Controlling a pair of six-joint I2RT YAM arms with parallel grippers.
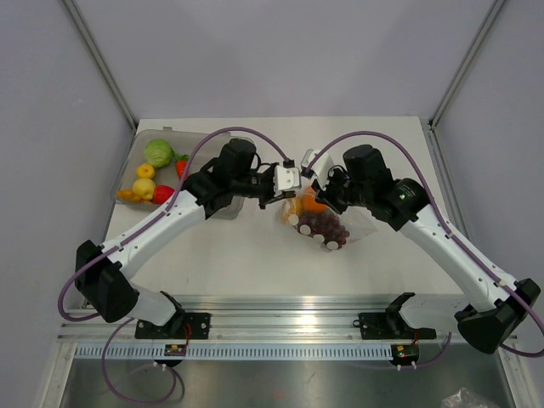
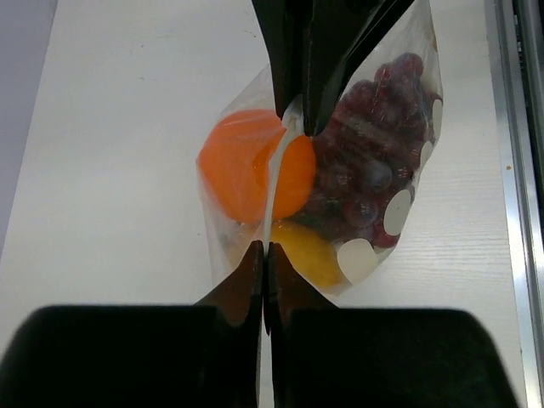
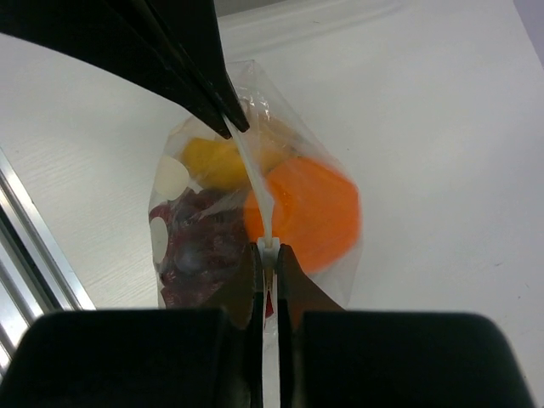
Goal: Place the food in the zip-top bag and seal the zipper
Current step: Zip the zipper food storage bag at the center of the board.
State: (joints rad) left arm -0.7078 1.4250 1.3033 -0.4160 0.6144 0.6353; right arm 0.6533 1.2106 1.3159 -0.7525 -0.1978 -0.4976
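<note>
Several toy foods (image 1: 158, 153) lie in the tray (image 1: 166, 133) beside the left arm (image 1: 161, 223).

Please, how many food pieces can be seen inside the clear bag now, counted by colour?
Visible inside the zip-top bag:
orange piece: 1
dark purple grape bunch: 1
yellow piece: 1
Total: 3

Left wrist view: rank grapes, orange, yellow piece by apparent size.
1. grapes: largest patch in view.
2. orange: clearly smaller, crossed by the zipper.
3. yellow piece: smallest, though partly covered by the other two.
</note>
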